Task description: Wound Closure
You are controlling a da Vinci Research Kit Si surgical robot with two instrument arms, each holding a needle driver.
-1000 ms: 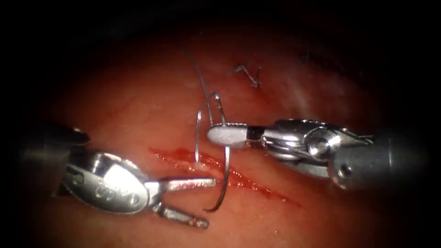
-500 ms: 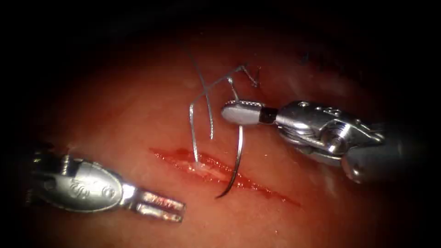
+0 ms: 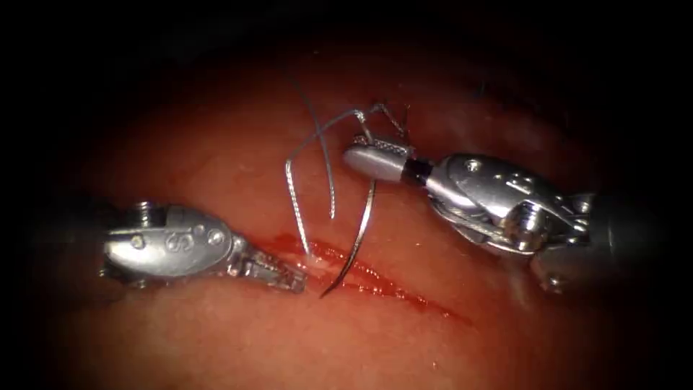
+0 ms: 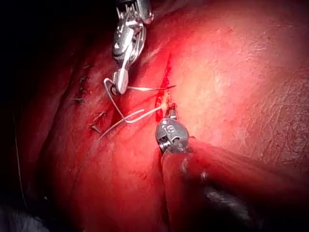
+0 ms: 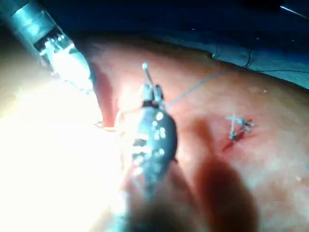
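My right tool [image 3: 375, 160] has its jaws shut on the curved needle [image 3: 361, 231] close to its thread end. The needle hangs down from the jaws, free of the tissue [image 3: 216, 173], and its tip rests at the near lip of the red cut [image 3: 390, 285]. Thread [image 3: 292, 188] runs from the needle's end up, arcs left, then drops into the cut beside the left tool. My left tool [image 3: 281, 274] lies on the tissue at the cut's left end with its jaws together and nothing seen between them. In the left wrist view its jaws [image 4: 170, 112] touch the cut, with the needle [image 4: 149, 88] just beyond.
An older stitch [image 3: 395, 119] with short cut ends sits on the tissue behind the right tool, and also appears as a knot [image 5: 239, 126] in the right wrist view. A second loose thread strand [image 3: 326, 173] crosses the loop. Red fluid lines the cut.
The right tool rose and turned, swinging the needle's tip left toward the cut and drawing the thread loop higher. The left tool dropped back, then moved up to the cut's left end, its jaws closing.
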